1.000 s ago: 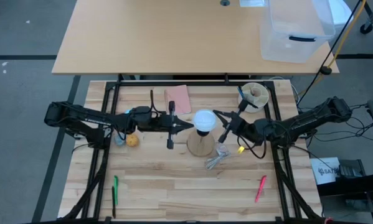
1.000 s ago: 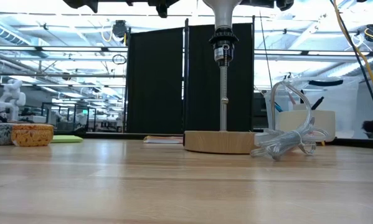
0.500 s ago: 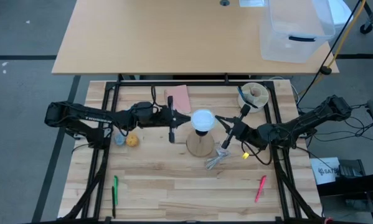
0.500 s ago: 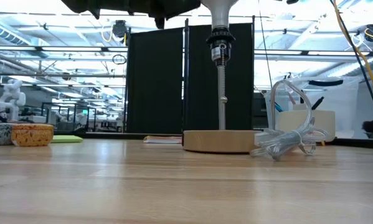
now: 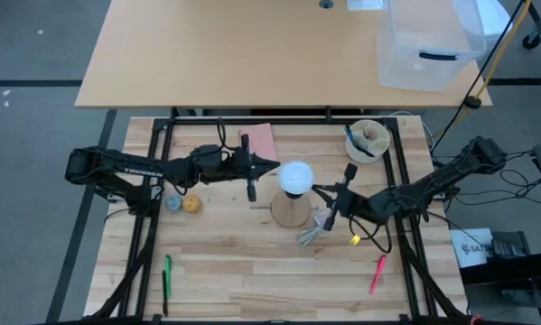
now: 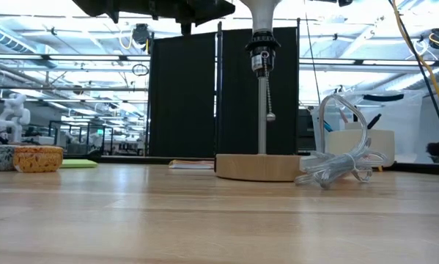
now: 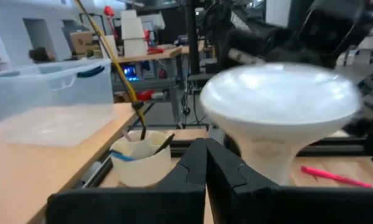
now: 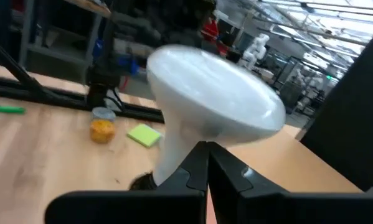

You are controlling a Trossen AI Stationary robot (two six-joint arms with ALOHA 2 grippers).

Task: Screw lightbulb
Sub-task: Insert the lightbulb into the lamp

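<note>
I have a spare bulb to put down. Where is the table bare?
The front strip between the green pen and the pink pen is bare. The middle is crowded: lightbulb, wooden base, bundled clear cord, left gripper, right gripper.

The small white mushroom-shaped lightbulb (image 5: 295, 177) sits atop the round wooden lamp base (image 5: 289, 211), between left gripper (image 5: 250, 168) and right gripper (image 5: 335, 200).

The floor (image 5: 35, 45) is grey. A big light-brown desk (image 5: 243, 54) stands behind the wooden tabletop (image 5: 252, 271). A clear plastic box (image 5: 430, 45) sits on one corner of the desk. Looking across the room, two tall black screens (image 6: 204, 95) stand in the middle. Behind them is a large bright hall with white beams and ceiling lights (image 6: 50, 66).
</note>
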